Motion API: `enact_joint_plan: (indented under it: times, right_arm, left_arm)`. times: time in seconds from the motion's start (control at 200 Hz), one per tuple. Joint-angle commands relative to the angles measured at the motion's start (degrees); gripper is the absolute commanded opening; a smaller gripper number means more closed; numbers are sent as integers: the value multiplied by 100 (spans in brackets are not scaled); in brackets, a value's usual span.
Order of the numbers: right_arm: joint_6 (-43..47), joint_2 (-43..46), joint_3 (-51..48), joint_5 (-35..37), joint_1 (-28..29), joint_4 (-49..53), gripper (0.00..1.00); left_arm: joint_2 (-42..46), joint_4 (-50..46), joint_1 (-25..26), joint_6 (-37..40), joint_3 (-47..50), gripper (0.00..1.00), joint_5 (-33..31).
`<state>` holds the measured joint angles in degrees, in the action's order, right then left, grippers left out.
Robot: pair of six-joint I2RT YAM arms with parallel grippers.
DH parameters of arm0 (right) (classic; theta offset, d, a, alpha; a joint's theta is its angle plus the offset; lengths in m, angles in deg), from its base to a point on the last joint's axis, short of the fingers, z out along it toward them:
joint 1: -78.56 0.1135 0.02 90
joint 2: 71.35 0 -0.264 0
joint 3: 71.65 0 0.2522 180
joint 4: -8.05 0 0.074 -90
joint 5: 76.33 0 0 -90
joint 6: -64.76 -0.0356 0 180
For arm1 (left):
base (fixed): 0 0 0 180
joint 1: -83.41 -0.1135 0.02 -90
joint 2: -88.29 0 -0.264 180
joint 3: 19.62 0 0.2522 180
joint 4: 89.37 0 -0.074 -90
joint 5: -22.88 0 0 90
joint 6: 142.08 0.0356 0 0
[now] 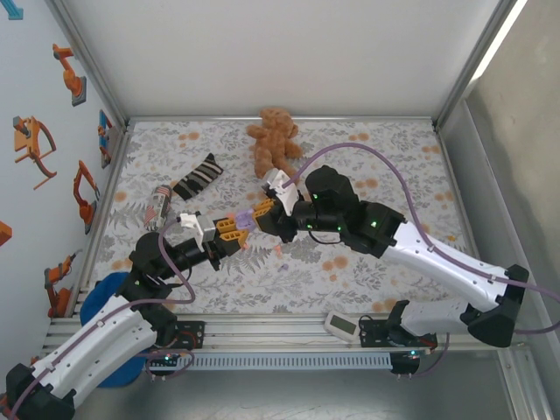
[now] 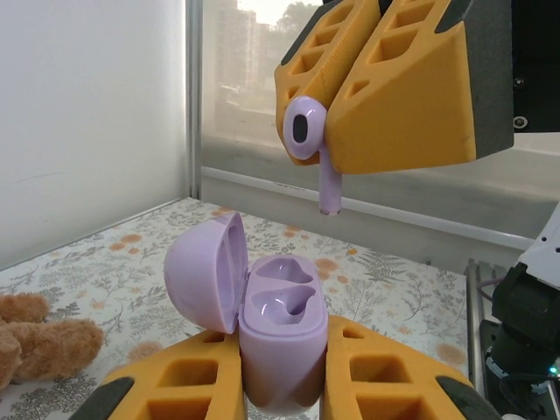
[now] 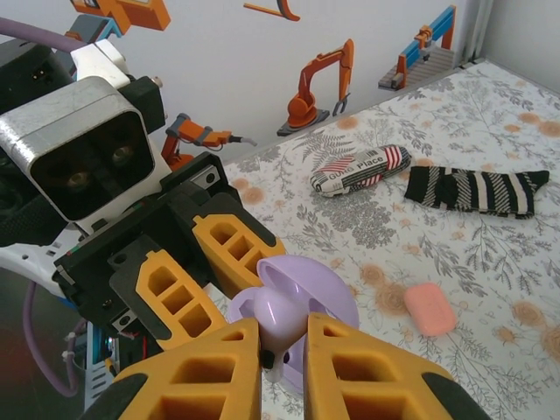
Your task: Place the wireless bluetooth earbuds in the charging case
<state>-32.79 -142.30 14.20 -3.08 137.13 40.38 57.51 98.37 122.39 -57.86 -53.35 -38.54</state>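
Floral mat [image 1: 367,271]: is covering the whole table top and is bearing every loose item listed here. Two arms: are reaching inward from the near edge and are meeting above the middle of the mat, fingertips facing one another. Teddy bear [image 1: 273,140]: brown, is lying at the far side of the mat, just beyond the right arm's wrist. Striped sock [image 1: 199,177]: black and white, is lying flat to the left of the bear. Striped tube [image 1: 157,201]: red and white with lettering, is lying on its side near the sock, toward the left wall. Left gripper [image 2: 282,350]: its orange fingers are pressing on both sides of the lilac charging case [image 2: 280,332], holding it upright off the mat. Lid [image 2: 206,271]: is standing hinged open to the left, baring two moulded wells that are facing upward. Right gripper [image 2: 337,105]: is hanging above the case with its fingers nearly together, pinching the lilac earbud [image 2: 306,131] by its head. Pink case [image 3: 430,308]: small, rounded and closed, is lying on the mat apart from both grippers; what it is holding cannot be told. Earbud, position: its stem is pointing down toward the open wells, with clear air between its tip and the case in the left wrist view; in the right wrist view it is probably the pale lilac lump between the orange fingers.
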Motion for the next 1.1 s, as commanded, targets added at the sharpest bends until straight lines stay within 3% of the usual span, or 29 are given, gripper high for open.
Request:
enact_joint_plan:
  times: [0.0, 1.092]
  right_arm:
    - [130, -81, 276, -158, 58, -172, 16]
    - [140, -401, 265, -39, 153, -54, 16]
  left_arm:
    - [-5, 274, 27, -72, -126, 0, 157]
    - [-26, 321, 35, -116, -139, 0, 183]
